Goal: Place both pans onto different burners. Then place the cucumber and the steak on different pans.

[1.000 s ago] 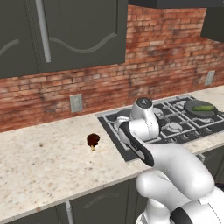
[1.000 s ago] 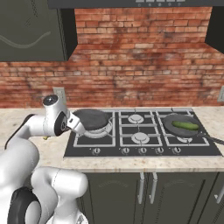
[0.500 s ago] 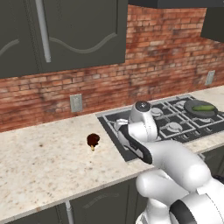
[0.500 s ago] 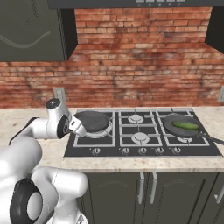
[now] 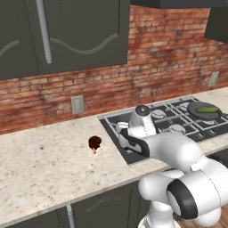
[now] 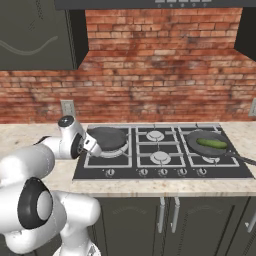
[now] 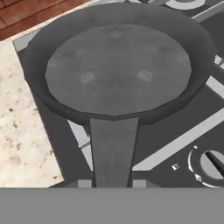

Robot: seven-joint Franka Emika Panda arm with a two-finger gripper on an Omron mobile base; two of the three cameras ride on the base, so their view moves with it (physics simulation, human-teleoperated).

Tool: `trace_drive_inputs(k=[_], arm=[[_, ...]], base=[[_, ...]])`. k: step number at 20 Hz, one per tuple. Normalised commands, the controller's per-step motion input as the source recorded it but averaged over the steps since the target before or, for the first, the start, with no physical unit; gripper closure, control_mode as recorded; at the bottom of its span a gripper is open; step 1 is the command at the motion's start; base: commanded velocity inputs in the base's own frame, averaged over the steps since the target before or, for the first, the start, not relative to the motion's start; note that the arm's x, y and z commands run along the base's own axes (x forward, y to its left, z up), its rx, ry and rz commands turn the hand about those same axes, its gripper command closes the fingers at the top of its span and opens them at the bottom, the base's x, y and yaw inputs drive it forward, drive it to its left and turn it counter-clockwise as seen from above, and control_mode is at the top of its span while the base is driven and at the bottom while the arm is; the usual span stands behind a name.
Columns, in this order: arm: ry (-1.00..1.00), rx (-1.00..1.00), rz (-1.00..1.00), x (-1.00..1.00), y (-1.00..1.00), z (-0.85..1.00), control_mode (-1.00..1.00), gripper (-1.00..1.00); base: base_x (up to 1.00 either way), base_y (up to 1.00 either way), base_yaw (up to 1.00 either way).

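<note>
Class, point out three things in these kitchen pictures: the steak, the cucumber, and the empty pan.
steak (image 5: 94, 142), left base view, on its dark meat.
cucumber (image 6: 211, 143), right base view, on its green middle.
empty pan (image 7: 118, 70), hand view, on its flat floor.

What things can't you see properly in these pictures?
- Fingers: their tips are cut off at the bottom edge of the hand view, where the near pan's handle runs out of sight.
- Steak: too small in the left base view to show detail.
- Far pan's handle: cut off by the right edge in the right base view.
</note>
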Motion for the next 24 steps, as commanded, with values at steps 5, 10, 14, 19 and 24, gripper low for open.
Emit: trace_drive_inputs(k=[5,10,14,19,24], arm=[[0.00,-0.01,0.00,0.36,0.00,-0.12,-1.00,1.00],[0.00,-0.02,0.00,0.26,0.00,-0.13,-1.00,1.00],[0.00,0.00,0.00,0.18,0.00,-0.25,-1.00,1.00],[0.00,0.00,0.00,0.14,0.00,-0.20,-1.00,1.00],[0.01,0.00,0.00,-0.03,0.00,-0.04,-1.00,1.00]], base=[[0.00,0.00,0.00],[0.00,0.00,0.00],[0.00,0.00,0.00],[0.00,0.00,0.00],[0.00,0.00,0.00]])
